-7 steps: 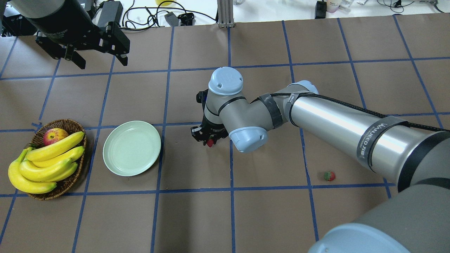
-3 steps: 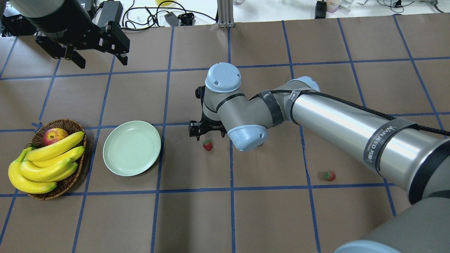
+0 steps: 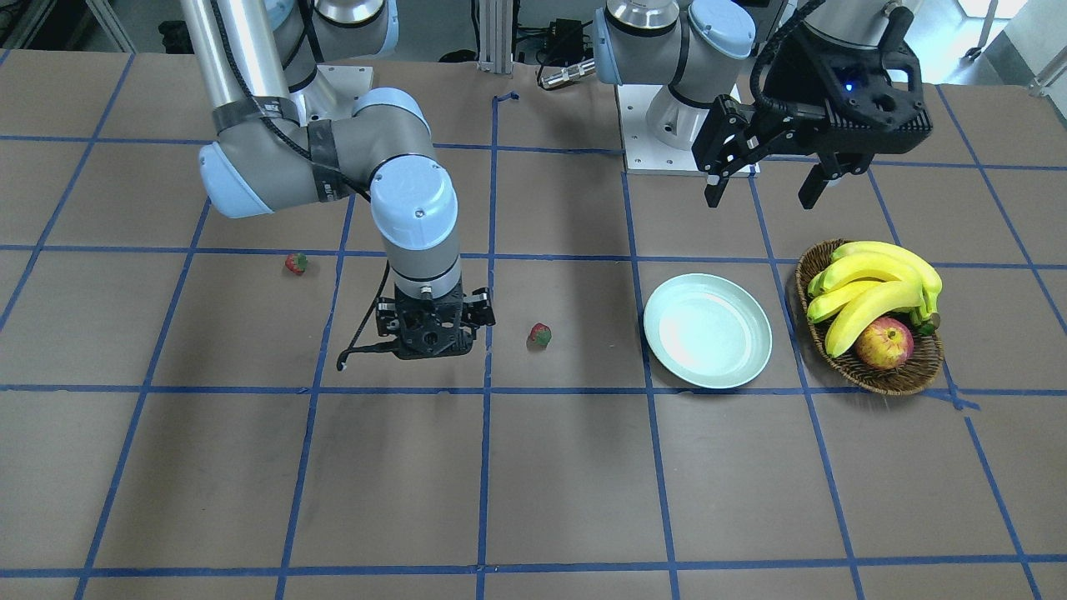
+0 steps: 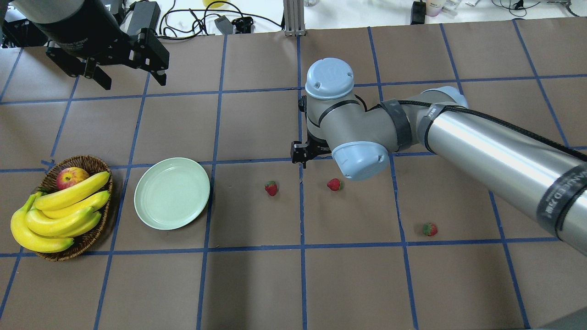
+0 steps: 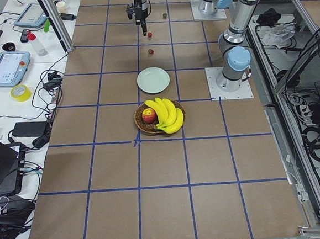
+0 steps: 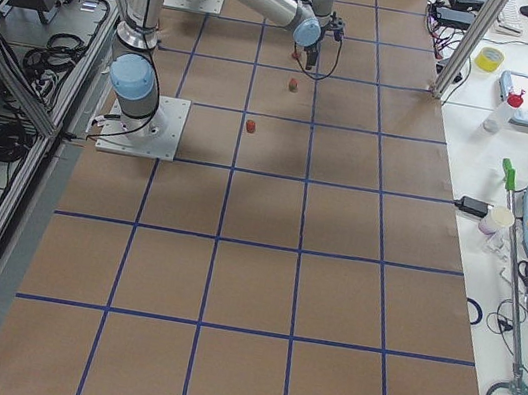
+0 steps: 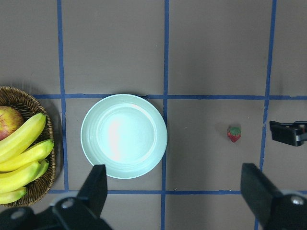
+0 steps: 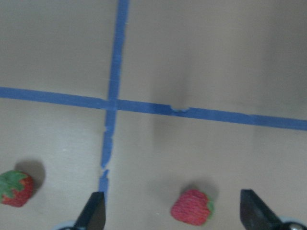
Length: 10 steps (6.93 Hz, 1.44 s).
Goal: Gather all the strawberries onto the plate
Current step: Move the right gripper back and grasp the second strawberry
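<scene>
Three strawberries lie on the brown table in the overhead view: one (image 4: 271, 188) right of the plate, one (image 4: 334, 184) past it, one (image 4: 429, 229) far right. The pale green plate (image 4: 172, 193) is empty. My right gripper (image 8: 175, 215) is open and empty, hovering beside the middle strawberry (image 8: 192, 207), which sits between its fingers low in the right wrist view; the left one (image 8: 15, 188) is off to the side. In the overhead view the wrist mostly hides this gripper. My left gripper (image 4: 128, 75) is open and empty, raised behind the plate (image 7: 123, 135).
A wicker basket (image 4: 82, 159) with bananas (image 4: 59, 208) and an apple (image 4: 71, 176) stands left of the plate. Blue tape lines cross the table. Cables and gear lie beyond the far edge.
My right gripper, which was low over the strawberry nearest the plate, rose clear of it and moved right, uncovering the middle strawberry. The left arm has not moved.
</scene>
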Each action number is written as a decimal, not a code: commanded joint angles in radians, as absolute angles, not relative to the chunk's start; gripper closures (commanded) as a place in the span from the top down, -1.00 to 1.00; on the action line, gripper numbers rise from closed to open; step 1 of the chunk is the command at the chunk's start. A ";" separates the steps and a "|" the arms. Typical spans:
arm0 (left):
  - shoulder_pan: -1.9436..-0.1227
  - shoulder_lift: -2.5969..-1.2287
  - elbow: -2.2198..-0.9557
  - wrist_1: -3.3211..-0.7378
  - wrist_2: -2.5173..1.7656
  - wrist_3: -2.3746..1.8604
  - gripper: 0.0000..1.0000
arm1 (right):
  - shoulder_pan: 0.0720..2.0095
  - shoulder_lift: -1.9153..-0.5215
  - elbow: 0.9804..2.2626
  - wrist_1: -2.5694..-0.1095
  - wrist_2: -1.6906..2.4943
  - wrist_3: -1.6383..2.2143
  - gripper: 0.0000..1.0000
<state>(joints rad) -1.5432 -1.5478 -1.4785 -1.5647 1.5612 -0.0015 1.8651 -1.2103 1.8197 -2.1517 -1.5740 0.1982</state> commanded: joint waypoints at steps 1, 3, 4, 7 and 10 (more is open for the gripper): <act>-1.543 -1.546 -1.477 -1.565 1.560 -0.002 1.00 | 1.832 -1.209 1.879 -2.154 -1.580 0.207 0.88; -1.543 -1.542 -1.477 -1.565 1.555 -0.002 1.00 | 1.833 -1.164 1.884 -2.158 -1.479 0.209 0.84; -1.543 -1.543 -1.491 -1.568 1.545 -0.002 1.00 | 1.833 -1.155 1.887 -2.158 -1.479 0.209 0.70; -1.543 -1.536 -1.516 -1.565 1.489 -0.002 1.00 | 1.833 -1.154 1.887 -2.157 -1.494 0.204 -0.79; -1.543 -1.536 -1.512 -1.563 1.489 -0.002 1.00 | 1.862 -1.166 1.801 -2.143 -1.404 0.259 -1.00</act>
<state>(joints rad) -1.5432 -1.5357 -1.5111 -1.5633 1.4896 -0.0022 1.8401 -1.1621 1.8453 -2.1481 -1.4716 0.2186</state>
